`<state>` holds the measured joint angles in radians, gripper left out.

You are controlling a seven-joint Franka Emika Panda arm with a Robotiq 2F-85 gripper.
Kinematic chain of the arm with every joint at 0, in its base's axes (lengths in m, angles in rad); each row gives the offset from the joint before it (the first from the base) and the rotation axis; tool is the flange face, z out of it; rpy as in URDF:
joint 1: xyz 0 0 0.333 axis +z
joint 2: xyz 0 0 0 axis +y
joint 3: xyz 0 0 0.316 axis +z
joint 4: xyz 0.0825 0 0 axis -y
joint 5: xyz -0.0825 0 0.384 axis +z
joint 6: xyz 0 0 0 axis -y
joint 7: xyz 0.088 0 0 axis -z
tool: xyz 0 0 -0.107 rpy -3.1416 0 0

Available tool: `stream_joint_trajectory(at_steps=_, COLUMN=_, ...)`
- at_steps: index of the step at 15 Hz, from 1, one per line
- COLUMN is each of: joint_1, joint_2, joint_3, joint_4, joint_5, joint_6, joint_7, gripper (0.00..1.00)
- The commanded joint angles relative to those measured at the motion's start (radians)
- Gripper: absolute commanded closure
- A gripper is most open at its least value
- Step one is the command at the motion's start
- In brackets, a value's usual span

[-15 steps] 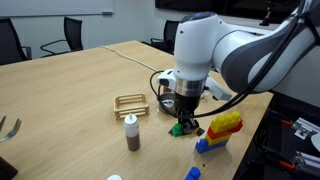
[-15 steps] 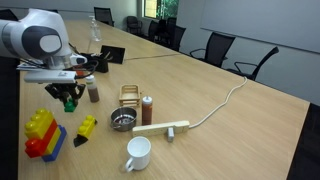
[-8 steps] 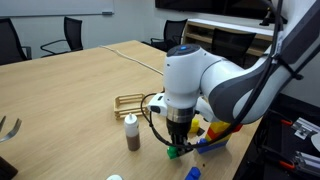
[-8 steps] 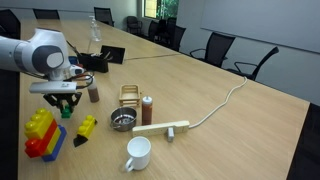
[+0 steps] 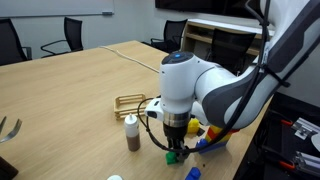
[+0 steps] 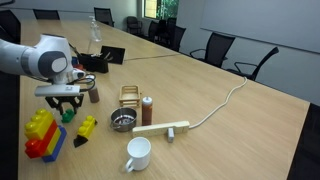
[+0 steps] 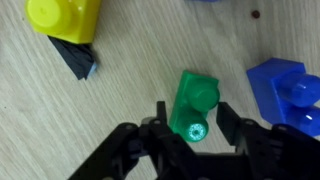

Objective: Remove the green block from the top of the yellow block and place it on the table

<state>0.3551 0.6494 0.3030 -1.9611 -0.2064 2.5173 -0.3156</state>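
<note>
Open fingers straddle the glossy, studded green block (image 7: 196, 100) over the grainy light-wood table (image 7: 120, 100).

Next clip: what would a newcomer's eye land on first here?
The big white arm dominates, bent low over the light-wood table, with its gripper straddling the bright green block. After that, in an exterior view, the eye goes to the red, blue and yellow brick stack just beside the gripper, then to the white mug nearer the camera.
</note>
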Motion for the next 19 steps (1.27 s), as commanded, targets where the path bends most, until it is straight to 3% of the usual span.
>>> stream_joint_trajectory(at_steps=1, joint_1=-0.023, joint_2=-0.061, joint_3=0.018, joint_4=-0.02, joint_5=0.006, joint_6=0.003, joint_7=-0.015, gripper=0.12)
stream_joint_trajectory(at_steps=3, joint_1=-0.021, joint_2=-0.122, joint_3=0.004, joint_4=-0.039, joint_5=-0.004, joint_6=0.006, joint_7=0.005, gripper=0.01)
stream_joint_trajectory(at_steps=8, joint_1=-0.04, joint_2=-0.308, joint_3=-0.047, joint_4=-0.117, joint_5=-0.006, joint_6=0.011, joint_7=0.084, gripper=0.0)
stream_joint_trajectory(at_steps=9, joint_1=-0.036, joint_2=-0.237, joint_3=-0.035, joint_4=-0.046, joint_5=-0.004, joint_6=-0.006, joint_7=0.044, gripper=0.0)
stream_joint_trajectory(at_steps=19, joint_1=-0.036, joint_2=-0.233, joint_3=-0.034, joint_4=-0.048, joint_5=-0.003, joint_6=-0.005, joint_7=0.048, gripper=0.0)
